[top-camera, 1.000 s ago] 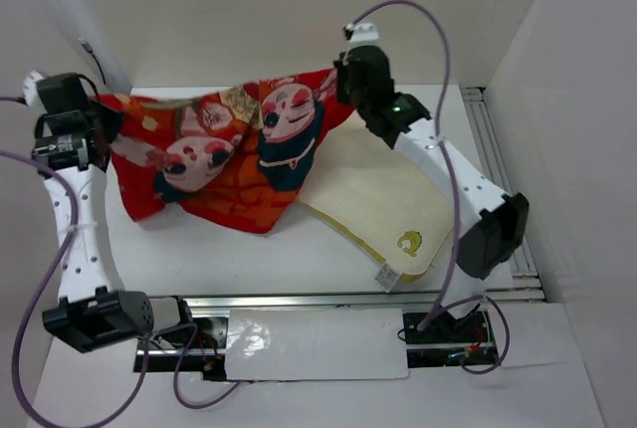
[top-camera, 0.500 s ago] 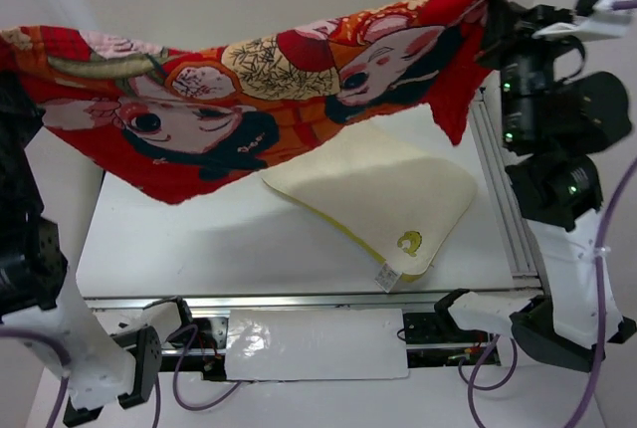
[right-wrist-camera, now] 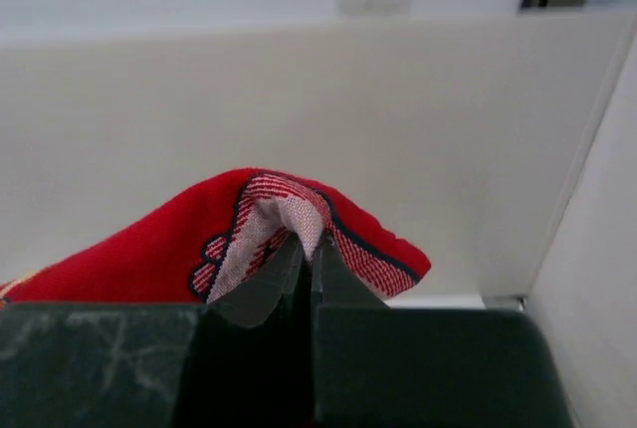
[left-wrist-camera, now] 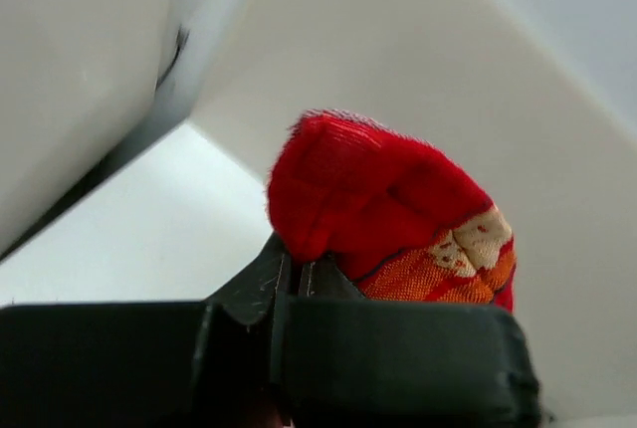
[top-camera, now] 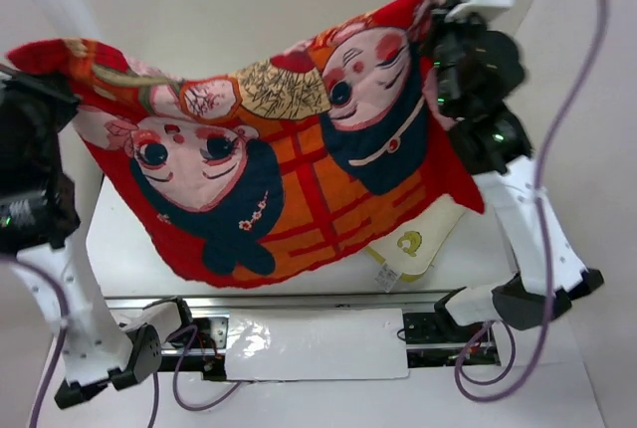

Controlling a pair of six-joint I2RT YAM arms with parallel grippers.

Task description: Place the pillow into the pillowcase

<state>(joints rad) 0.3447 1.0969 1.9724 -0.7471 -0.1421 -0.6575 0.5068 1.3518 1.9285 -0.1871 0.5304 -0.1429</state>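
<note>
The pillowcase [top-camera: 279, 179] is no longer on the desk [top-camera: 124, 244]. A second ago it already hung to the left of the pillow [top-camera: 416, 241] and partly over it, with a gripper at each end. Half a second ago it was raised and pulled wide above the pillow. Now the two arms have drawn closer together, so the cloth sags between them as a loose curtain with the printed children facing the top camera.

The left gripper [left-wrist-camera: 294, 274] is clamped on a bunched red and orange corner, high and well to the left of the pillow. The right gripper [right-wrist-camera: 307, 249] is closed on a red hemmed edge with pale lining, above the pillow's far side.

The pillow lies flat on the desk. The hanging case hides most of it, and only its near corner with the yellow emblem and white tag shows below the cloth.

As I judge it, the case is now lifted and spread but nothing has been inserted yet. The pictures do not show where the case's opening is, or whether either gripper holds one layer or both. That needs settling before the case can be drawn over the pillow.
</note>
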